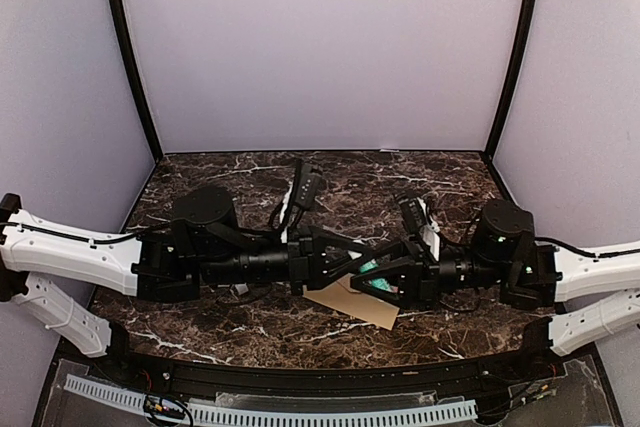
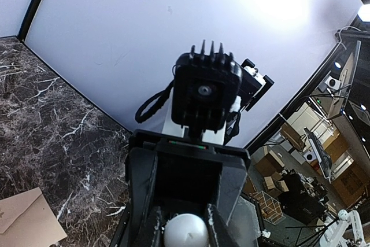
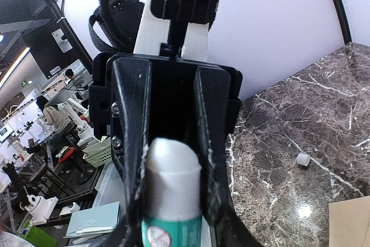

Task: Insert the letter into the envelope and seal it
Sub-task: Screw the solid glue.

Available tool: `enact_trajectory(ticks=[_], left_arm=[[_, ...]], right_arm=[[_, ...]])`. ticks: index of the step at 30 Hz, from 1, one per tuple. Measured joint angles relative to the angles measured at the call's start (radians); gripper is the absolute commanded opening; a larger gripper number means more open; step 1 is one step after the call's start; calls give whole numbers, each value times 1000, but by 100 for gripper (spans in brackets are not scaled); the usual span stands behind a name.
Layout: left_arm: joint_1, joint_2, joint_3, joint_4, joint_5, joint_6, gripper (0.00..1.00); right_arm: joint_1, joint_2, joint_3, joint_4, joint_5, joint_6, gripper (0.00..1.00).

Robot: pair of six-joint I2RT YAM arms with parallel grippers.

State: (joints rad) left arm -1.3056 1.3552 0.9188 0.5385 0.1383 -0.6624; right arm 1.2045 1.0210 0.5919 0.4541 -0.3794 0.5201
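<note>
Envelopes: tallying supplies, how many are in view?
1. The envelope lies flat on the table near its front edge, partly under the arms; others may hide beneath them.

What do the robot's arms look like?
The left arm and right arm have white shells with thin black cables, then round black joints. The left gripper and right gripper are black, with two fingers.

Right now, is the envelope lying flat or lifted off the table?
Flat: the envelope lies on the marble table under the arms, no edge visibly raised.
</note>
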Motion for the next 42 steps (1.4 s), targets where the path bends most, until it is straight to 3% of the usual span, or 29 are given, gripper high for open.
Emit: enact_trajectory(ticks=[4,10,16,27,30,38,39,41,42], left_arm=[[0,-44,-5,-32,-10,2,1],[18,-111,-6,-64,-24,3,0],[33,-107,-6,-85,-2,0,0],[33,-85,-5,-111,38,-5,0],[34,-85,-5,-111,48,-6,0],[34,-84,-1,-109,74,-13,0],[35,-84,-1,-109,75,-13,3],[36,-84,-1,-109,78,-14,24],[36,-84,-1,-109,79,-14,39]], right_arm=[[0,-81,-34,-7,19,0,53],[0,-154,-68,-16,16,14,54],[0,-126,-75,-23,-26,33,41],[0,-58,-73,-1,-92,48,40],[0,-58,-73,11,-91,55,23],[0,-62,-74,21,-87,67,3],[0,-62,-74,21,-87,69,2],[0,-61,-74,21,-87,69,1],[0,-61,-74,21,-86,69,1]])
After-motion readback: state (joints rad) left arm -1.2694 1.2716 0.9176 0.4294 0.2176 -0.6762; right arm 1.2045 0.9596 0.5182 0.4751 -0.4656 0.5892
